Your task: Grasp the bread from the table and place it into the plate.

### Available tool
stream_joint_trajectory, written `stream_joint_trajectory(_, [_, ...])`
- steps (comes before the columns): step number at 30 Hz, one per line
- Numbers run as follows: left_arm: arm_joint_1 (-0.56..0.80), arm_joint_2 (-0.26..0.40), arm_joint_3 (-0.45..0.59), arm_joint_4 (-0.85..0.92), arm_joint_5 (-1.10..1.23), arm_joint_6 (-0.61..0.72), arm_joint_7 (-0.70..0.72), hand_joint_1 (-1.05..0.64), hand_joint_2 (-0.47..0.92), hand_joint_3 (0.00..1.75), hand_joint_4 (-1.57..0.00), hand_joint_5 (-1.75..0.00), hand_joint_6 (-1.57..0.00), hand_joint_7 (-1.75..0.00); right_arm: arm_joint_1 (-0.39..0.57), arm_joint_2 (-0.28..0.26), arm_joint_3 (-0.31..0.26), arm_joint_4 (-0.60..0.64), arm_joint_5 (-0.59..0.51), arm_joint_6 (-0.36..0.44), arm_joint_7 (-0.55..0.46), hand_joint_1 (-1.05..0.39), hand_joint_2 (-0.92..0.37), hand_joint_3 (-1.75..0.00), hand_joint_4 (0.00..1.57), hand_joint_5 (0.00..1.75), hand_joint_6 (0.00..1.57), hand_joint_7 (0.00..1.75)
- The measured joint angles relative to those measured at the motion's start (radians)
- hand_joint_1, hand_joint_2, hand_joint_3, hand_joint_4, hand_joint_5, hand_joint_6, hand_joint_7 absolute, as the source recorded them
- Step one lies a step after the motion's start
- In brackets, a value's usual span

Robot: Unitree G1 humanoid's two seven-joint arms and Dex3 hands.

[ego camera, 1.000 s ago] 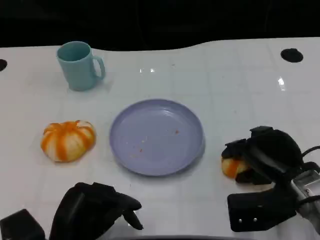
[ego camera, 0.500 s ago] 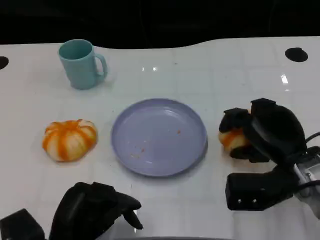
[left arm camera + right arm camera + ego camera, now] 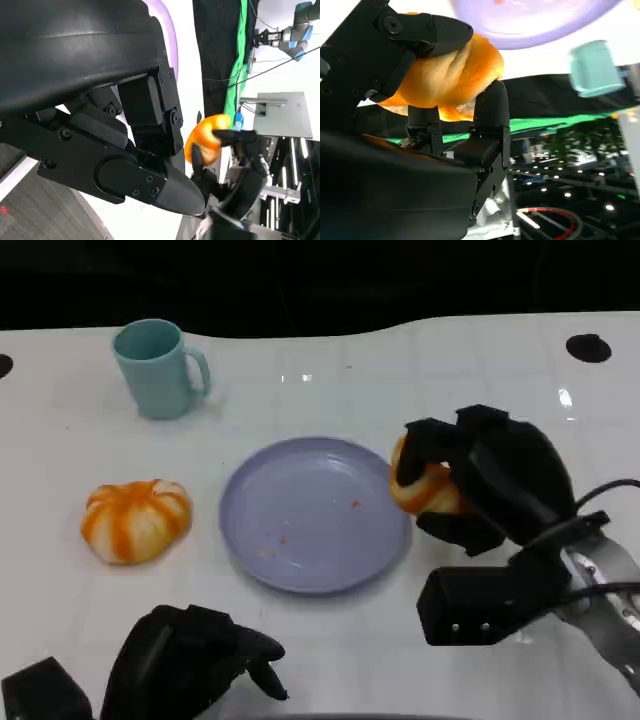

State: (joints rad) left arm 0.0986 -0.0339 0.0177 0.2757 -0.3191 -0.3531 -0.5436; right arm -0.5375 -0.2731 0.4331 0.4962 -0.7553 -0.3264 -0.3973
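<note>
My right hand (image 3: 485,480) grips a golden-orange bread roll (image 3: 420,490) and holds it in the air at the right rim of the lilac plate (image 3: 300,530). The right wrist view shows the bread (image 3: 452,75) clasped between black fingers (image 3: 490,110), with the plate (image 3: 535,20) beyond. In the left wrist view the same bread (image 3: 206,137) is seen far off in the other hand. My left hand (image 3: 190,660) rests low at the table's near edge, fingers curled in, holding nothing.
A teal mug (image 3: 155,368) stands at the back left. An orange-and-white striped round bun (image 3: 135,520) lies left of the plate. A black hole (image 3: 587,348) marks the table's far right. Dark background lies behind the table's back edge.
My right hand has lifted the bread off the table and carried it up and left, from beside the plate to over its right rim. The left hand has stayed put.
</note>
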Motion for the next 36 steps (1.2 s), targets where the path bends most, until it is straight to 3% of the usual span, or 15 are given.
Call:
stream_joint_trajectory(4, [0.000, 0.000, -0.001, 0.000, -0.001, 0.000, 0.000, -0.97, 0.91, 0.00, -1.15, -1.04, -1.55, -0.01, -0.054, 0.046, 0.008, 0.035, 0.009, -0.030, 0.013, -0.17, -0.25, -1.40, 1.03, 1.75, 0.80, 1.69])
stream_joint_trajectory(19, [0.007, -0.001, -0.011, -0.014, 0.001, 0.002, 0.003, -0.98, 0.92, 0.00, -1.15, -1.05, -1.55, -0.02, -0.203, 0.203, 0.042, 0.362, 0.019, -0.110, 0.008, -0.15, -0.24, -1.41, 1.02, 1.75, 0.78, 1.68])
stream_joint_trajectory(21, [0.010, -0.002, -0.012, -0.017, 0.001, 0.002, 0.006, -0.98, 0.92, 0.00, -1.14, -1.05, -1.55, -0.02, -0.212, 0.222, 0.042, 0.394, 0.029, -0.111, 0.010, -0.15, -0.27, -1.37, 0.99, 1.75, 0.82, 1.48])
stream_joint_trajectory(23, [0.012, -0.002, -0.013, -0.018, 0.003, 0.002, 0.009, -0.98, 0.92, 0.01, -1.14, -1.05, -1.55, -0.02, -0.219, 0.235, 0.042, 0.423, 0.039, -0.112, 0.022, -0.16, -0.38, -1.15, 0.90, 1.62, 0.91, 0.88])
stream_joint_trajectory(24, [0.013, -0.002, -0.013, -0.019, 0.006, 0.002, 0.009, -0.98, 0.92, 0.01, -1.14, -1.05, -1.55, -0.02, -0.223, 0.240, 0.042, 0.435, 0.047, -0.111, 0.034, -0.19, -0.46, -0.97, 0.87, 1.43, 0.91, 0.64])
stream_joint_trajectory(25, [0.015, -0.002, -0.014, -0.020, 0.009, 0.002, 0.009, -0.98, 0.92, 0.01, -1.14, -1.05, -1.55, -0.02, -0.225, 0.243, 0.042, 0.443, 0.054, -0.111, 0.049, -0.26, -0.57, -0.76, 0.70, 1.17, 0.80, 0.37])
stream_joint_trajectory(26, [0.016, -0.002, -0.015, -0.021, 0.010, 0.002, 0.009, -0.98, 0.92, 0.01, -1.13, -1.05, -1.55, -0.02, -0.227, 0.244, 0.042, 0.446, 0.061, -0.111, 0.068, -0.30, -0.66, -0.60, 0.59, 0.95, 0.71, 0.23])
stream_joint_trajectory(28, [0.019, -0.002, -0.016, -0.025, 0.010, 0.002, 0.009, -0.98, 0.92, 0.01, -1.13, -1.05, -1.55, -0.02, -0.227, 0.244, 0.043, 0.447, 0.068, -0.104, 0.117, -0.39, -0.84, -0.29, 0.38, 0.57, 0.55, 0.06])
stream_joint_trajectory(29, [0.020, -0.002, -0.016, -0.027, 0.010, 0.002, 0.009, -0.97, 0.92, 0.01, -1.13, -1.05, -1.55, -0.01, -0.227, 0.243, 0.045, 0.446, 0.069, -0.100, 0.136, -0.43, -0.88, -0.23, 0.31, 0.48, 0.48, 0.03])
stream_joint_trajectory(31, [0.021, -0.002, -0.016, -0.028, 0.010, 0.002, 0.009, -0.97, 0.92, 0.00, -1.13, -1.06, -1.55, -0.02, -0.227, 0.237, 0.055, 0.432, 0.064, -0.080, 0.165, -0.53, -0.91, -0.23, 0.18, 0.38, 0.37, 0.01])
stream_joint_trajectory(34, [0.024, -0.002, -0.017, -0.029, 0.010, 0.002, 0.009, -0.98, 0.92, 0.00, -1.13, -1.06, -1.55, -0.02, -0.227, 0.222, 0.069, 0.396, 0.052, -0.048, 0.205, -0.61, -0.92, -0.29, 0.03, 0.37, 0.27, 0.00])
stream_joint_trajectory(36, [0.025, -0.002, -0.017, -0.030, 0.010, 0.002, 0.009, -0.98, 0.92, 0.00, -1.12, -1.07, -1.55, -0.02, -0.225, 0.218, 0.074, 0.370, 0.052, -0.027, 0.231, -0.64, -0.92, -0.29, 0.01, 0.32, 0.25, 0.00])
